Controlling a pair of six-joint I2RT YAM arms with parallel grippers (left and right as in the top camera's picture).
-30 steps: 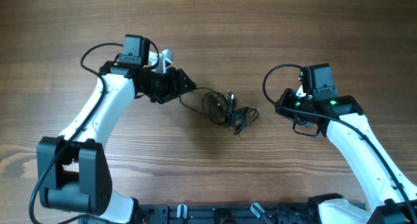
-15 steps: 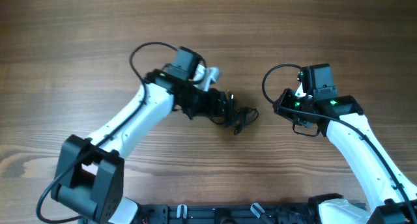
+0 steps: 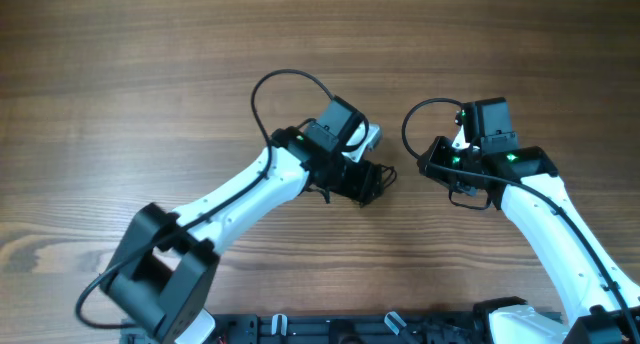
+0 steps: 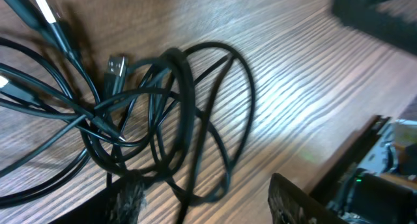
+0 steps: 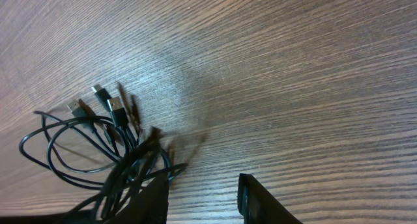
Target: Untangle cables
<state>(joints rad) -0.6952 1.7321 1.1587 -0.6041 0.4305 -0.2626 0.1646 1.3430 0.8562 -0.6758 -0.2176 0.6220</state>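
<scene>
1. Cables lie bunched on the wooden table.
2. We see the left gripper spread wide, straddling the cables.
3. We see the right gripper parted, holding nothing, near the cables.

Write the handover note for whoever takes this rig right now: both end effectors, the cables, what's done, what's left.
Left end effector: open, low over the cables, with a loop lying between its fingers; nothing gripped.
Right end effector: open, empty, just right of the bundle.
Cables: one knotted bunch mid-table, plug ends poking out.
Done: no cord separated yet.
Left: grip one strand, hold the rest, and draw the cords apart one by one.
</scene>
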